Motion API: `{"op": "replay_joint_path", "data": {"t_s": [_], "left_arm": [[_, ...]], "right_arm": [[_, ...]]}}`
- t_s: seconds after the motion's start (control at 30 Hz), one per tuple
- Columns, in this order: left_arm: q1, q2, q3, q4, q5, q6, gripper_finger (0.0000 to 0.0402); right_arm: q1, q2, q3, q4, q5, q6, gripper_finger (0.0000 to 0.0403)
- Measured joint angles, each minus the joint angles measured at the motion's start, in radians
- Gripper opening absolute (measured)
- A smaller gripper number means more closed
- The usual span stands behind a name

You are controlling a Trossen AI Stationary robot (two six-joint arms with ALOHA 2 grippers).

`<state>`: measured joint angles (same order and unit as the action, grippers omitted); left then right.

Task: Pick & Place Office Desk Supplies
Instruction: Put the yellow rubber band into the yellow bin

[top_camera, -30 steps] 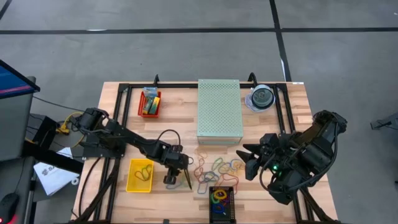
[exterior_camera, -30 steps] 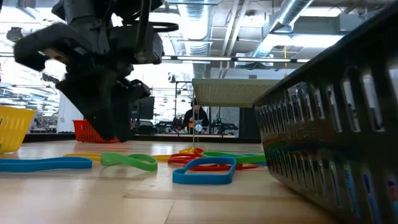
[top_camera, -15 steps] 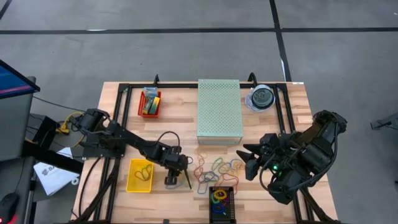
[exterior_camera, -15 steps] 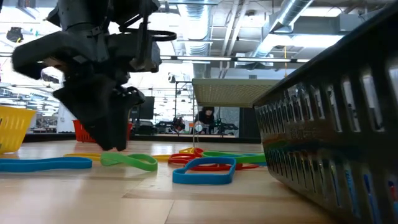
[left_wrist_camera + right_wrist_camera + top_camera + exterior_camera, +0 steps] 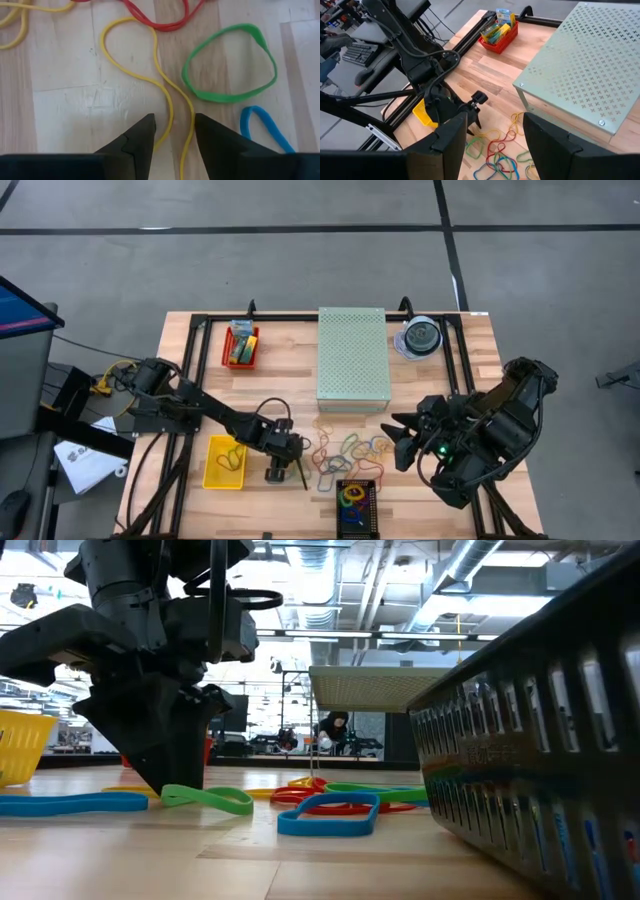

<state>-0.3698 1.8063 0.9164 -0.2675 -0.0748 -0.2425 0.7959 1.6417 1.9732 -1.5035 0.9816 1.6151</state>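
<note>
Jaws of the left gripper [image 5: 173, 131] stand part open, straddling a yellow band [image 5: 165, 95] flat on the desk [image 5: 190, 370] near its front edge, gripping nothing. Other bands [image 5: 350, 450] lie loose just beside it, between a yellow bin [image 5: 225, 463] and the right gripper [image 5: 400, 442], which hangs open and empty over the desk's right side.

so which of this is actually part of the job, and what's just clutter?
Job:
- rubber bands
- yellow bin
- black basket
- left gripper, straddling a yellow band

Clutter:
- green perforated box
- clear disc case
- crayon boxes in red bin
</note>
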Motion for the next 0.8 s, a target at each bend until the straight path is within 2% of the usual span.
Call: {"op": "replay_joint_path", "data": {"t_s": [0.13, 0.37, 0.63, 0.8], "left_arm": [[0.000, -0.007, -0.002, 0.003, -0.011, -0.002, 0.0117], [-0.011, -0.007, -0.002, 0.008, -0.019, -0.009, 0.0059], [-0.040, -0.006, -0.002, 0.009, -0.016, -0.079, 0.0007], [-0.066, -0.006, -0.002, 0.006, -0.045, -0.123, 0.0002]], "right_arm": [[0.003, 0.000, 0.000, 0.000, -0.003, 0.000, 0.0191], [0.003, 0.000, 0.000, 0.000, -0.006, 0.000, 0.0191], [0.010, 0.000, 0.000, 0.000, -0.013, -0.003, 0.0191], [0.016, 0.000, 0.000, 0.000, -0.013, -0.002, 0.0191]]}}
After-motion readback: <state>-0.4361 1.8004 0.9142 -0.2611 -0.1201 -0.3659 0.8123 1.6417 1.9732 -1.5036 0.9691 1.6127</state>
